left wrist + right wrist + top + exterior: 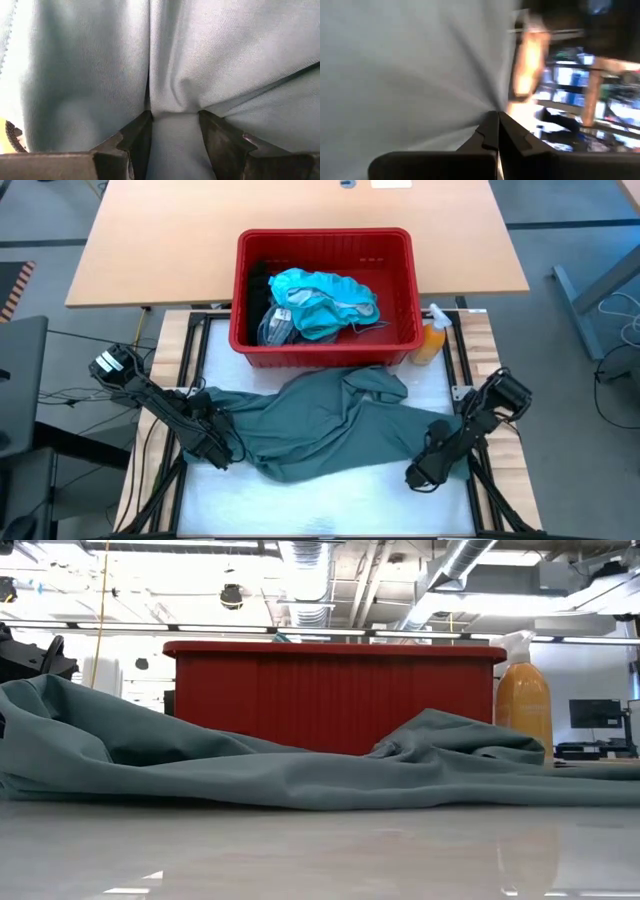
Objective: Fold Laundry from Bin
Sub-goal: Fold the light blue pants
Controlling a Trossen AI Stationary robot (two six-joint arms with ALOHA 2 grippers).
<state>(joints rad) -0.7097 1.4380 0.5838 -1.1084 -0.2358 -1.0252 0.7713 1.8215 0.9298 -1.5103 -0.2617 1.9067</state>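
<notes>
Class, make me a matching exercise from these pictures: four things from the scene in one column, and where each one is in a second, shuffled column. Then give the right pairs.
Things:
1. grey-green garment
2. teal garment
3. orange spray bottle
4. left gripper

Places or states:
A. stands on the table beside the red bin
B. closed on a fold of the grey-green cloth
C. lies inside the bin
D. spread on the table in front of the bin

Pairs: 1-D, 2-C, 3-A, 4-B
</notes>
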